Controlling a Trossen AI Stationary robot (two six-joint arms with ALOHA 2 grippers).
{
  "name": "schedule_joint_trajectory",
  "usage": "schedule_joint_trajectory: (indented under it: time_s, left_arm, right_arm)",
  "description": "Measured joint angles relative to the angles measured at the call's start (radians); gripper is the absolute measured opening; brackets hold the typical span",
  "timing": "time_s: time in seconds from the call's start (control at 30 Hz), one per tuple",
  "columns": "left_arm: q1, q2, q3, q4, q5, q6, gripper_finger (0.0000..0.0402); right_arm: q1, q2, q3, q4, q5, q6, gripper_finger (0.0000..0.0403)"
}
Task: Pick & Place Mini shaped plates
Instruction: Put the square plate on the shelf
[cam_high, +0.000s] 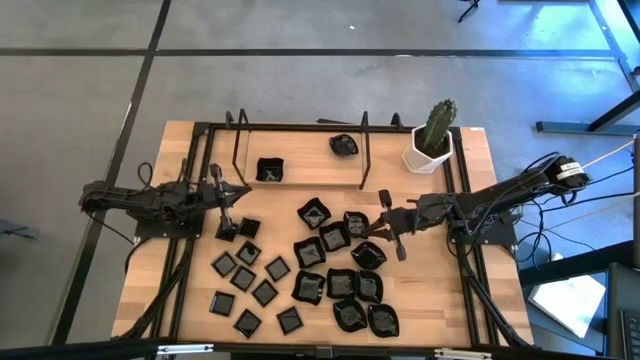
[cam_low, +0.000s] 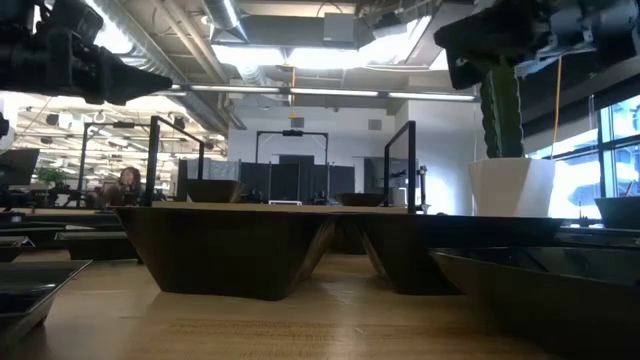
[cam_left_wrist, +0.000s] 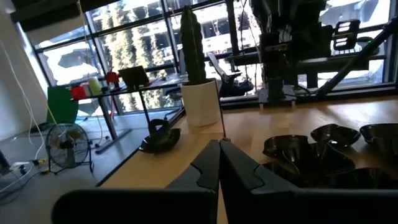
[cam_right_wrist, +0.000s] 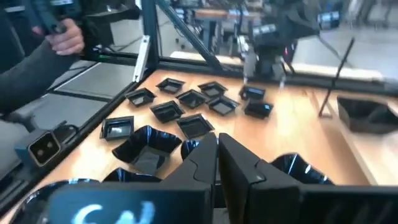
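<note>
Wooden and crowded, the table (cam_high: 455, 300) carried two dozen or so black plates (cam_high: 300, 270) under an open office ceiling; both arms were held high over the clutter.

Left tool (cam_high: 228, 228) was closed and gripped nothing, its fingers (cam_left_wrist: 219, 168) pressed together in the left wrist view; it hovered well above the table near the left black rack, a square plate (cam_high: 248, 228) lower down beyond its tip; a descent with the fingers pinched would, I judged, only push that plate along the wood instead of straddling its edge.

Right tool (cam_high: 390, 232) was likewise closed on nothing, its fingers (cam_right_wrist: 217, 158) meeting in the right wrist view; it sat over the packed cluster of deeper rimmed and wavy plates (cam_high: 345, 290), many touching or overlapping; a grab there risked catching two rims at once, or tipping a neighbour, since glossy rims give little hold.

Farther out, two plates (cam_high: 270, 170) already lay between the black racks (cam_high: 300, 150) at the far side; a carried plate swung low could clip a rack upright; the cactus pot (cam_high: 430, 150) stood near the right arm's path and could be knocked.

A person's hand (cam_right_wrist: 62, 34) showed beyond the table edge in the right wrist view, close enough that a wide swing would be a hazard.
</note>
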Motion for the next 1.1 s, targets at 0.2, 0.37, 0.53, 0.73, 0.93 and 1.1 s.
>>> schedule_joint_trajectory:
  time_s: [0.2,0.37,0.53,0.73,0.93,1.1]
  left_arm:
    - [0.000,0.000,0.000,0.018,-0.002,0.001,0.0007]
    - [0.000,0.000,0.000,0.027,-0.032,0.002,0.0002]
    - [-0.002,0.000,0.000,0.024,-0.031,-0.041,0.0005]
    - [-0.002,0.001,0.000,0.016,-0.031,-0.041,0.0006]
    - [-0.002,0.001,0.000,-0.004,-0.028,-0.035,0.0002]
    - [-0.002,0.001,0.000,-0.005,-0.028,-0.040,0.0008]
  right_arm:
    - [-0.022,0.211,0.247,-0.237,-0.011,-0.049,0.0008]
    - [-0.029,0.471,0.554,-0.447,-0.050,-0.077,0.0004]
    - [-0.019,0.710,0.811,-0.459,-0.130,-0.226,0.0021]
    - [-0.013,0.974,1.084,-0.586,-0.286,-0.335,0.0059]
    - [0.003,1.149,1.232,-0.601,-0.320,-0.456,0.0116]
    - [0.001,1.204,1.300,-0.639,-0.329,-0.465,0.0157]
